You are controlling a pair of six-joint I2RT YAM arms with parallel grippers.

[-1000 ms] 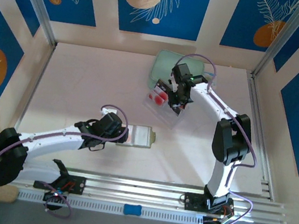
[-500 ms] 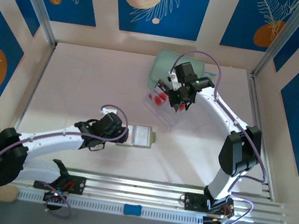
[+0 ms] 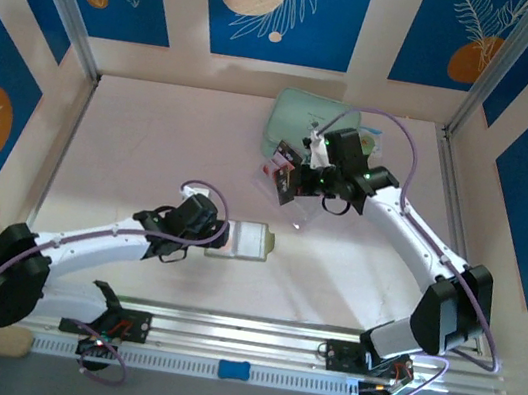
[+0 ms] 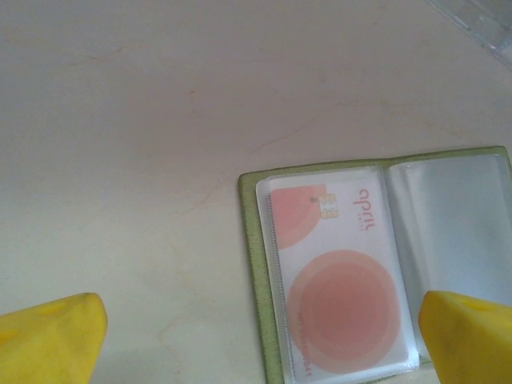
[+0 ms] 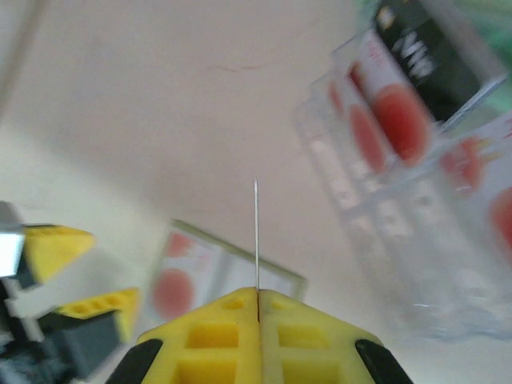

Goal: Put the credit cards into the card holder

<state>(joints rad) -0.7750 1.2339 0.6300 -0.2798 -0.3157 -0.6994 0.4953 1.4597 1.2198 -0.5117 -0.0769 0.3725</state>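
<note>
Two white robot arms reach over a pale surface (image 3: 152,138). The left gripper (image 4: 260,340) hangs low, its yellow fingertips (image 4: 50,336) spread wide apart and holding nothing. Between those fingertips and just ahead of them lies the card holder (image 4: 250,264). It is opened flat, olive-green along its edge, with clear pockets inside. A stored card (image 4: 340,276), pale with red circles, sits in the pocket on the side of the gripper's left fingertip. The pocket beside it, toward the right fingertip, is glossy and see-through, and I cannot tell whether it holds anything.

The right gripper (image 5: 258,300) is pressed together on a held card (image 5: 256,232). The card sticks straight out from between its fingers and is seen edge-on as a thin pale line. Ahead of and below this gripper, down on the surface, is the open card holder, with the left gripper's fingertips just beside it. Off to this gripper's right is a clear tray (image 5: 376,240) with spare cards (image 5: 400,112) standing in it, red circles and a black band showing, all rather blurred. From above, the right gripper hovers over the tray, apart from the card holder, and a mint-green case (image 3: 292,121) lies just beyond the tray
</note>
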